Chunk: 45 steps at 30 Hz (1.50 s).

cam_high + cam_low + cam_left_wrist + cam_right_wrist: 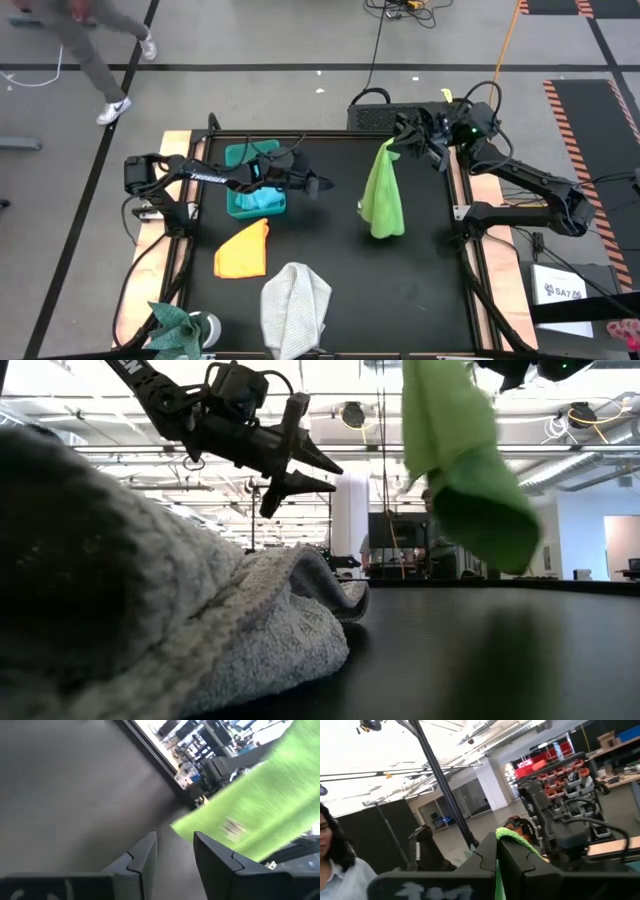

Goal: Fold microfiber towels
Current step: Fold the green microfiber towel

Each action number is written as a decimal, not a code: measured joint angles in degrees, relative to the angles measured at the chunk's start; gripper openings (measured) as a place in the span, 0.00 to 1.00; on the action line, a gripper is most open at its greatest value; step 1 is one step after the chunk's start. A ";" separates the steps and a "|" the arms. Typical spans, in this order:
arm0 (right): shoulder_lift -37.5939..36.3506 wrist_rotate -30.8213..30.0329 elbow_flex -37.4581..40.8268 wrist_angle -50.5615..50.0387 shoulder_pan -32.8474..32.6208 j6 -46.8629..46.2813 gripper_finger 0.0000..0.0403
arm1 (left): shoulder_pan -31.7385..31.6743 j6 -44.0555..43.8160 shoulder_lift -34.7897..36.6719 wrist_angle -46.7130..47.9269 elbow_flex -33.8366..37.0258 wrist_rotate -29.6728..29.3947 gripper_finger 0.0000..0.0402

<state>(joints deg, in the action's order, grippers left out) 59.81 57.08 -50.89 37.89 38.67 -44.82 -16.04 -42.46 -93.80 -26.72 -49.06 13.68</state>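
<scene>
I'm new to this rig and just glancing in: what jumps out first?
The lime green towel dangles above mid-table, pinched at its top corner by the shut right gripper. The left gripper, open and empty, hangs in the air facing it. Nearest the low camera lies a crumpled light grey towel.

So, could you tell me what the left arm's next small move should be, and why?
Probably reach the left gripper toward the hanging lime green towel's lower edge and pinch it. The right gripper is shut on its top, holding it above the table, and the left fingers are open and empty.
</scene>
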 joint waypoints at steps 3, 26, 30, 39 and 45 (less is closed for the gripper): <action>0.20 -0.13 0.00 -0.15 0.73 0.60 0.00 | 1.14 0.06 -0.33 -0.38 0.00 -0.52 0.33; 0.33 -0.20 0.00 -0.41 0.77 0.55 0.00 | -1.05 6.28 -4.81 -8.16 -0.28 -4.99 0.33; 0.34 -0.18 0.00 -0.50 0.77 0.55 0.00 | -0.67 3.71 -9.32 -11.95 -0.07 -3.13 0.33; 0.34 -0.07 0.00 -1.08 0.77 0.55 0.00 | -0.61 -1.22 -14.78 -25.34 -0.11 2.03 0.33; 0.35 -0.04 0.00 -1.09 0.77 0.55 0.00 | -0.61 -1.27 -14.91 -25.06 -0.11 2.62 0.33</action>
<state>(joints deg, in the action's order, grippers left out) 60.16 57.04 -50.89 36.80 39.44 -44.27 -16.64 -43.72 -108.71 -51.78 -49.17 16.30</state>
